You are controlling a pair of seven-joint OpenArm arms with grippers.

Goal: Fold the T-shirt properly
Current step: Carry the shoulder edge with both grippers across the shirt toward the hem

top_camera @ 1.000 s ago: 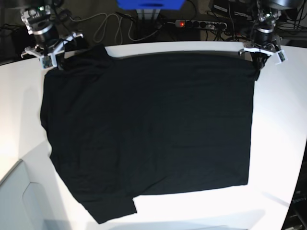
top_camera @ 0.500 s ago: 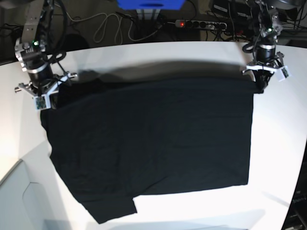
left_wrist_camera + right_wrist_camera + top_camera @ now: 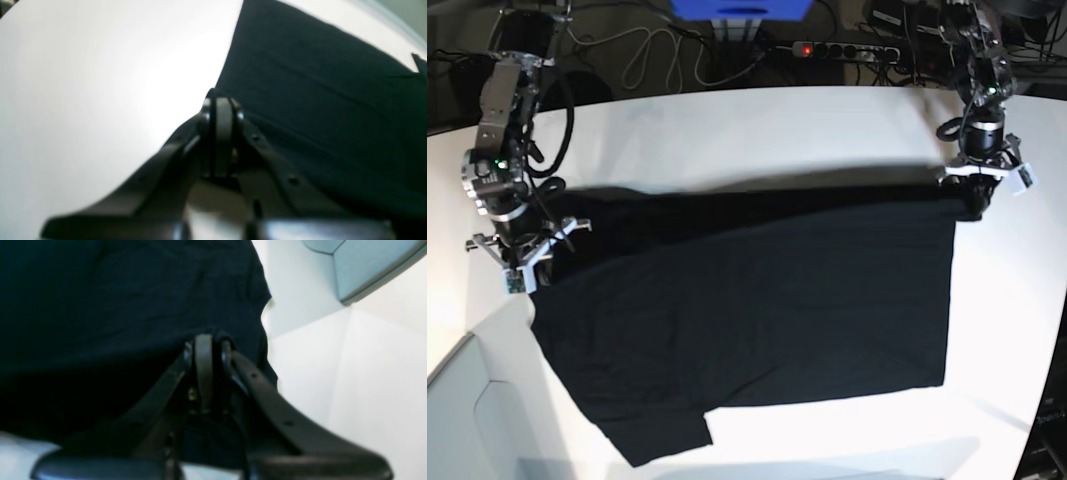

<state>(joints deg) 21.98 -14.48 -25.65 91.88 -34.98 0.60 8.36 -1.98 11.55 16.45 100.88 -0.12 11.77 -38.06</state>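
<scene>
The black T-shirt (image 3: 747, 310) lies plain side up on the white table (image 3: 727, 130), its far edge lifted and carried over its near part. My left gripper (image 3: 972, 205) at the right of the base view is shut on the T-shirt's far right corner; in the left wrist view the gripper (image 3: 222, 100) pinches the cloth (image 3: 317, 100). My right gripper (image 3: 530, 268) at the left of the base view is shut on the far left corner; in the right wrist view the gripper (image 3: 208, 338) holds the dark cloth (image 3: 116, 306). No print shows.
A power strip (image 3: 842, 48) with a red light and cables lie behind the table's far edge, beside a blue box (image 3: 739, 8). A grey-blue panel (image 3: 467, 420) sits at the front left corner, also in the right wrist view (image 3: 367, 263).
Both grippers have moved toward the near side of the table, carrying the T-shirt's far edge with them. More bare white table shows at the back.
</scene>
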